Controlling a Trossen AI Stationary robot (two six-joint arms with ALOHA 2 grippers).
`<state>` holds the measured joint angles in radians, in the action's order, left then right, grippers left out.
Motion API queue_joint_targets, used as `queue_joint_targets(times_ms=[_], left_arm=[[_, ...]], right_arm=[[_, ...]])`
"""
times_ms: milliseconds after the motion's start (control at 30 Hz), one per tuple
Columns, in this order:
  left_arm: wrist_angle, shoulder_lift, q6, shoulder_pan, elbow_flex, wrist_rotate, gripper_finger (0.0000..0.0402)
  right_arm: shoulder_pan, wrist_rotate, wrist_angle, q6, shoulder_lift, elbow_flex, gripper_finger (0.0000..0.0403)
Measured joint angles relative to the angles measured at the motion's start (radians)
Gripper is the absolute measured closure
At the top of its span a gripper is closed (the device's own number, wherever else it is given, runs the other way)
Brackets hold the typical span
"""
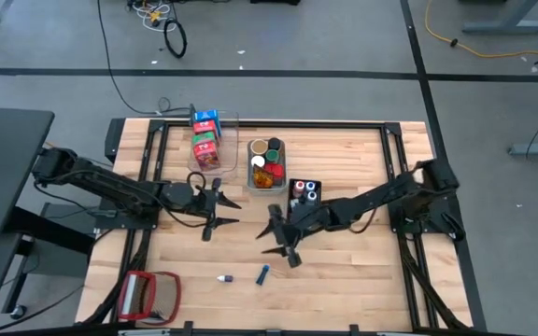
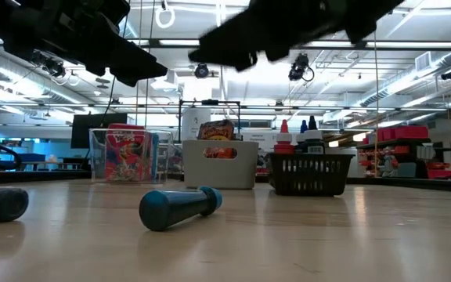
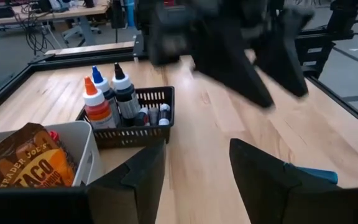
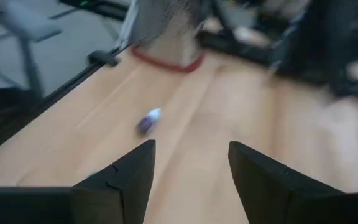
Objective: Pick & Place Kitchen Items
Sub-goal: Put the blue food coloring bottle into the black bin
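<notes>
Both jaws stand open and empty above the table (image 1: 344,271). I see most items binned; two bottles remain, the blue bottle (image 1: 262,274) and a small one (image 1: 223,277) (near the front edge).

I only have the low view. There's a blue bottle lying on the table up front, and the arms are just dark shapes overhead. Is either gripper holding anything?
Observer: No. The wrist views show the left gripper and the right gripper both open, with nothing between their fingers.
Operator: Is anything else loose on the table?
Observer: Yes. From above, a small purple-and-white bottle lies beside the blue bottle, on its left-arm side and not touching it.
Operator: Which gripper is closer to the blue one?
Observer: The right gripper. From above it sits nearer the blue bottle than the left one does.
</notes>
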<state>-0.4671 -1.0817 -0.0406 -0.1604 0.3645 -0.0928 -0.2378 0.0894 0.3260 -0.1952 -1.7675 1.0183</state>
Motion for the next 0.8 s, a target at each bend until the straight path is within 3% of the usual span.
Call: queue_joint_targets(times_ms=[200, 333, 533, 800], left_arm=[[0.004, 0.000, 0.006, 0.000, 0.000, -0.001, 0.0214], [0.004, 0.000, 0.022, 0.000, 0.000, -0.001, 0.0214], [-0.004, 0.000, 0.038, 0.000, 0.000, -0.001, 0.0215], [0.006, 0.000, 0.082, 0.000, 0.000, 0.001, 0.0215]], right_arm=[[-0.019, 0.175, 0.046, 0.031, -0.118, 0.002, 0.0188], [-0.055, 0.198, 0.125, 0.029, -0.172, 0.003, 0.0188], [-0.065, 0.242, 0.086, 0.061, -0.248, 0.064, 0.0188], [-0.074, 0.250, -0.229, -0.004, -0.341, 0.256, 0.0188]])
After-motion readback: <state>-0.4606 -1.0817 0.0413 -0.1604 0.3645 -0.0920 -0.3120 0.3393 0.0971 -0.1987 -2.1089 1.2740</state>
